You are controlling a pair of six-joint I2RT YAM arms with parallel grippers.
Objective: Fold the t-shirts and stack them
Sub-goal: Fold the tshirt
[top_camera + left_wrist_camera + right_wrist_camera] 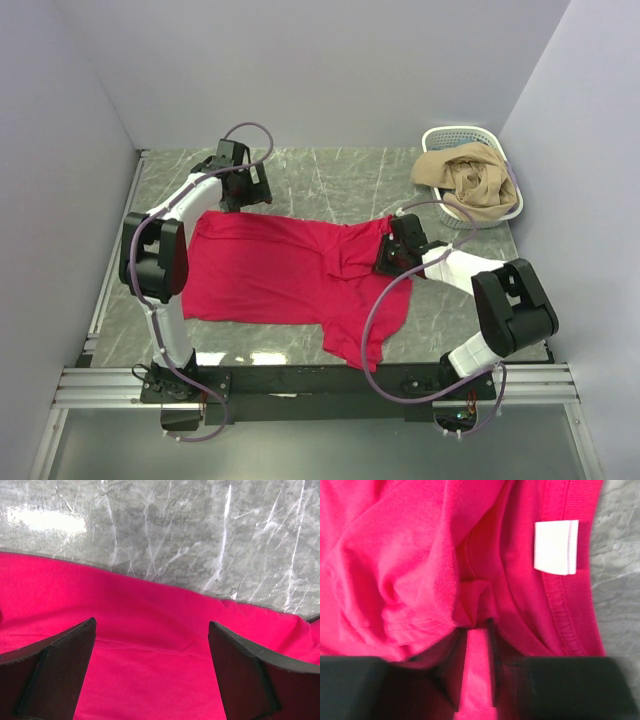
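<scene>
Figure: a crimson-red cloth t-shirt (270,270) lies partly folded, left of the white plastic lattice basket (445,133). Nearer the basket, the right gripper (477,645) pinches a thin ridge of cloth by the collar. Farther off, the left gripper (152,626) gapes wide and empty. Risk: so slight a pinch may slip, or gather both layers.

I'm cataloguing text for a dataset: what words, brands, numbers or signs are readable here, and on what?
None readable. The white neck label on the red t-shirt shows blank; the white basket carries no visible lettering.
</scene>
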